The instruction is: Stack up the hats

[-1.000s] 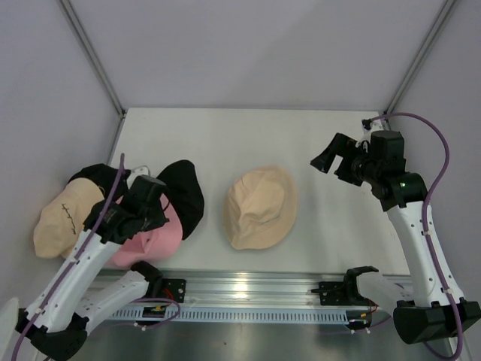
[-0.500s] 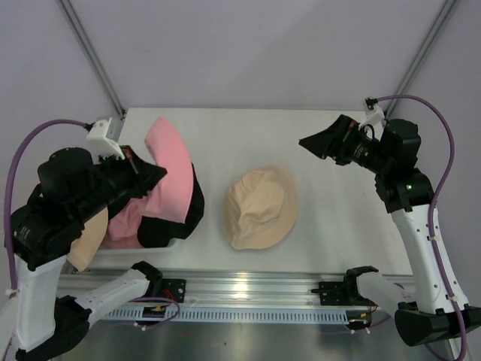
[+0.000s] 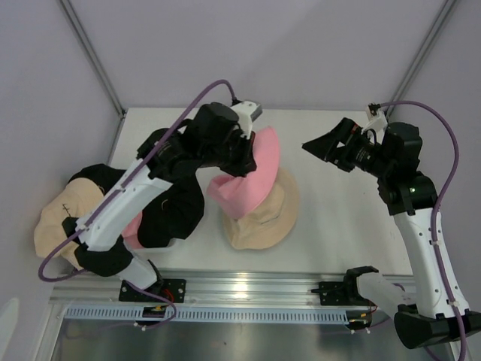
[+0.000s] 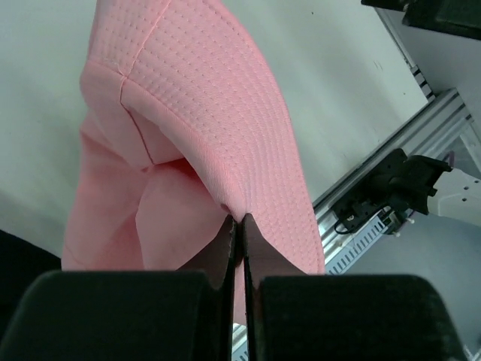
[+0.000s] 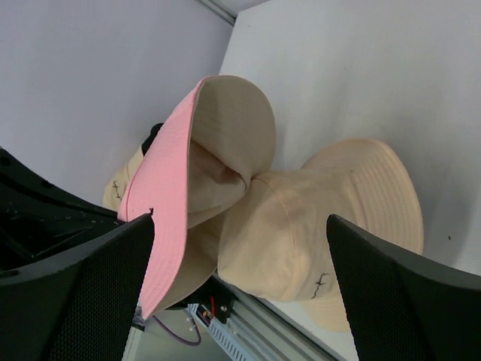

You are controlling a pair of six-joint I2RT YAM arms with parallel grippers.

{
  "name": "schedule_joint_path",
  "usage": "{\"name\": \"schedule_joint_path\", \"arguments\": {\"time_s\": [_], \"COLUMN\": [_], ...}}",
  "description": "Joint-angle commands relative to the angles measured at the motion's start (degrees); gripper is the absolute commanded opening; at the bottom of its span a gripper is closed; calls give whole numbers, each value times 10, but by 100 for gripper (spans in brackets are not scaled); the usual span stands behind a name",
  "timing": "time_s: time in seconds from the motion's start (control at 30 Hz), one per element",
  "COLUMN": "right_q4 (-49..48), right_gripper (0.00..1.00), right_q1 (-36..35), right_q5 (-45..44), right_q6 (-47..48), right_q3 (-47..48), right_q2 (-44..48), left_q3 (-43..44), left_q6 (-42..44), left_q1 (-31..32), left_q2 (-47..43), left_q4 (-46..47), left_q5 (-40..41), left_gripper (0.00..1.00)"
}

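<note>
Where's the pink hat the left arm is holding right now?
Top view, centre of the table: the pink hat hangs from the left gripper by its brim, over the cream hat, with the black hat to its left.

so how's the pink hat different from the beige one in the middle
The pink hat is pinched by its brim in the shut left gripper and hangs crumpled in the air, while the middle beige hat lies free on the table. One is pink, the other pale beige. Both are soft bucket hats.
</note>
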State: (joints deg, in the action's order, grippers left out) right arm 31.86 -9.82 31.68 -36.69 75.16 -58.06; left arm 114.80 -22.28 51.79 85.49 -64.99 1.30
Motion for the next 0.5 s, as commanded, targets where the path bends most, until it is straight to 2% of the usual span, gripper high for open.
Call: {"name": "schedule_joint_path", "arguments": {"time_s": [0.0,0.13,0.27,0.4,0.47], "right_q4": [67,85,52,-63,-91], "right_gripper": [99,100,100,100,99], "right_q1": [15,24,23,23,21], "right_q5": [-28,-25,-3,41,45], "right_q6": [5,-2,-44,-108,-131], "right_q3": [12,-6,-69,-155,-185], "right_q2": [30,53,75,101,108], "left_q3": [87,139,151,149,139], "left_q6": [29,33,37,37,35], "left_q1": [36,79,105,125,134], "left_q2": [39,95,117,137,144], "left_q4": [-29,-74,-76,-91,-93], "left_q5": [47,92,85,93,92], "left_gripper": [1,1,1,1,1]}}
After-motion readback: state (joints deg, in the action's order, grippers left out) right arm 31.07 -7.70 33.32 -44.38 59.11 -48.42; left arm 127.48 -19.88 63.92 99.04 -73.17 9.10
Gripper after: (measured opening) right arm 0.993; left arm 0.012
